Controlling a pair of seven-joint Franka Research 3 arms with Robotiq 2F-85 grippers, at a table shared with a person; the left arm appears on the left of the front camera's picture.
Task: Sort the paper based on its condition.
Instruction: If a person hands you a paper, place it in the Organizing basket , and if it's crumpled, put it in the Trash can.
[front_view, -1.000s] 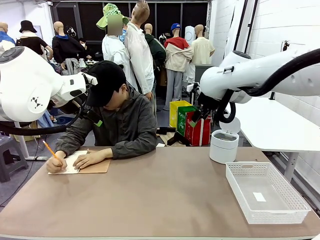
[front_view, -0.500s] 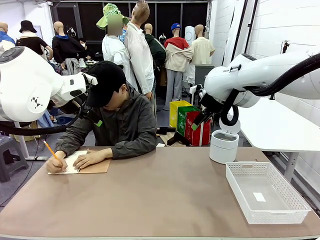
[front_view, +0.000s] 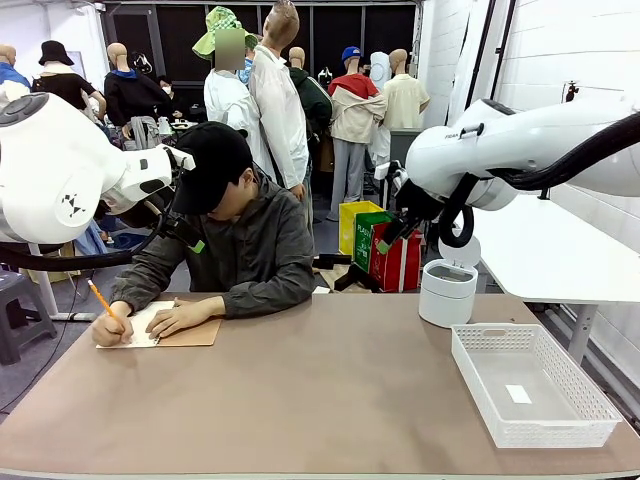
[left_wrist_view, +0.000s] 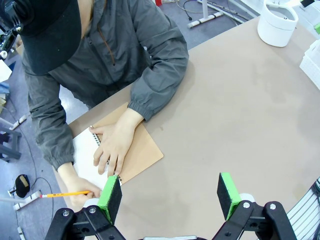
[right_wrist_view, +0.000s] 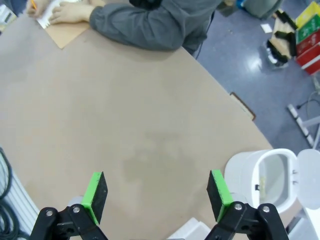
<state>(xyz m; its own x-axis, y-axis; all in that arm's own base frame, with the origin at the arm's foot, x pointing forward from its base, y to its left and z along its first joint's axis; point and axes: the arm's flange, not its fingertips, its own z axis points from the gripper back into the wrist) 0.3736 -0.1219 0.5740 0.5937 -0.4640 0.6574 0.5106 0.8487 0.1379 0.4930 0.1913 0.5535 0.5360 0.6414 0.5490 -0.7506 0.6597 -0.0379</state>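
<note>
At the table's far left a person writes with an orange pencil (front_view: 103, 300) on the white top page (front_view: 140, 330) of a spiral notepad with brown backing (left_wrist_view: 145, 152). One hand lies flat on the page. Loose paper is out of view. My left gripper (left_wrist_view: 169, 197) hangs open high above the table's edge, just nearer than the notepad, with nothing between its green pads. In the front view the left gripper (front_view: 187, 235) is in front of the person's shoulder. My right gripper (right_wrist_view: 156, 195) is open and empty above the table's right middle. From the front, the right gripper (front_view: 392, 236) hangs high up.
A white mesh basket (front_view: 500, 335) stands at the table's right front with a small white slip inside. A white round bin (front_view: 447, 290) with its lid flipped open sits behind it at the far right. The brown tabletop (front_view: 320, 390) stretches between the notepad and the basket.
My right arm's upper body has shifted slightly to the right, with its gripper staying high and open. The person's pencil hand has moved a little. The left arm has not moved.
</note>
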